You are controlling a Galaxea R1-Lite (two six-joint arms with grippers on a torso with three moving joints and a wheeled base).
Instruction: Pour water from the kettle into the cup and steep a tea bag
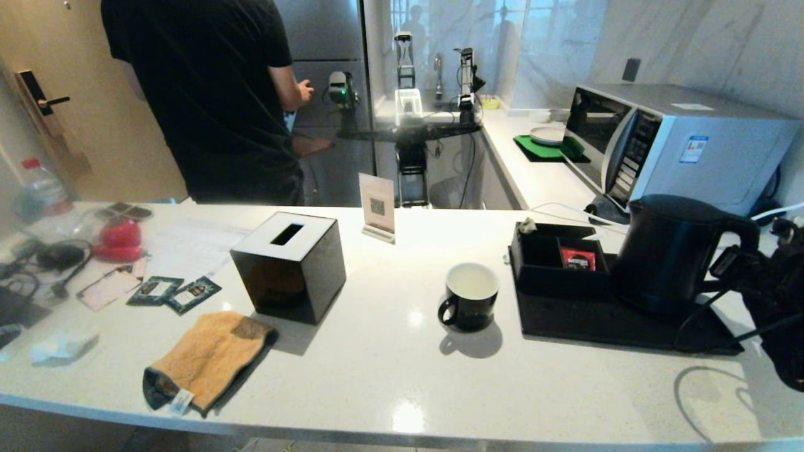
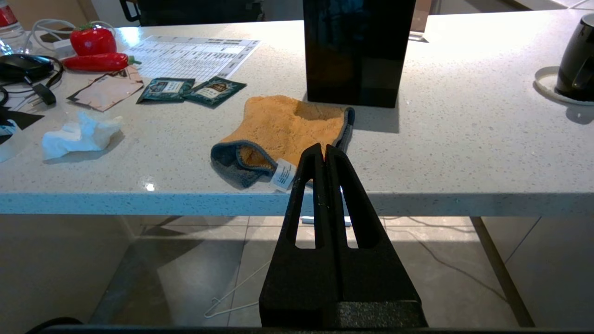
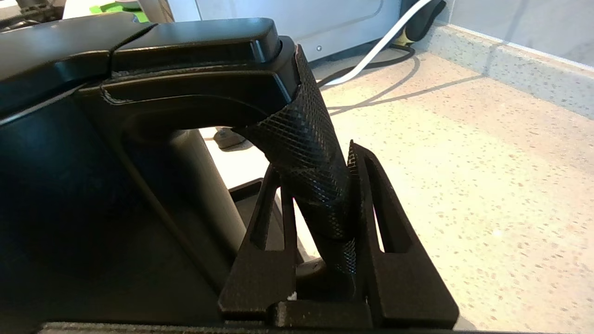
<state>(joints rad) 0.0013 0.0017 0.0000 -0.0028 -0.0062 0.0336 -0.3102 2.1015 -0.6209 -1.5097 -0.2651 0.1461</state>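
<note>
The tall black kettle (image 1: pixel 666 254) stands upright on a black tray (image 1: pixel 590 320) at the right of the counter. My right gripper (image 1: pixel 732 260) reaches in from the right and is shut on the kettle's loop handle. In the right wrist view the textured handle (image 3: pixel 306 139) runs between the fingers of the right gripper (image 3: pixel 313 157), beside the kettle's body (image 3: pixel 69 185). The black cup (image 1: pixel 471 296), white inside, stands left of the tray, handle toward the front left. A small pale sachet, apparently the tea bag (image 1: pixel 526 224), lies on the tray organiser's back left corner. My left gripper (image 2: pixel 324 147) hangs shut and empty above the level of the counter's front edge.
A black tissue box (image 1: pixel 290 267) and an orange cloth (image 1: pixel 207 358) sit left of the cup. Two dark green packets (image 1: pixel 173 292), red toy peppers (image 1: pixel 118 238) and cables lie far left. A red packet (image 1: pixel 578 258) sits in the organiser. A microwave (image 1: pixel 678 147) stands behind the kettle; a person (image 1: pixel 213 94) stands beyond the counter.
</note>
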